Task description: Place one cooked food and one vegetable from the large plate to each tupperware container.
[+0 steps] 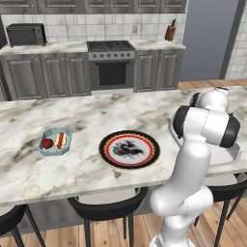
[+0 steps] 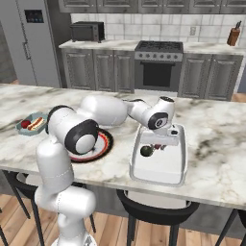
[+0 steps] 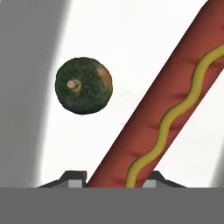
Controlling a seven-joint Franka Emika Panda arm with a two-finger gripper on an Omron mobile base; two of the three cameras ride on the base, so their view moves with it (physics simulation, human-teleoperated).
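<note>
Hand view: gripper (image 3: 116,177) pinched on a red sausage with a wavy mustard line (image 3: 175,109), finger tips pressed to either side of its lower end. Round dark-green squash (image 3: 83,85) lying just beside the sausage on the white container floor (image 3: 144,39), not touching it.

Right base view: white container (image 2: 161,168) on the marble counter (image 2: 216,139), directly beside the large plate (image 2: 98,146). Squash (image 2: 146,151) inside the container.

Left base view: large plate (image 1: 129,149) bare of food. Pale-blue container (image 1: 55,141) well apart from the plate, holding a red round item (image 1: 47,143) and a hot dog (image 1: 60,140).
</note>
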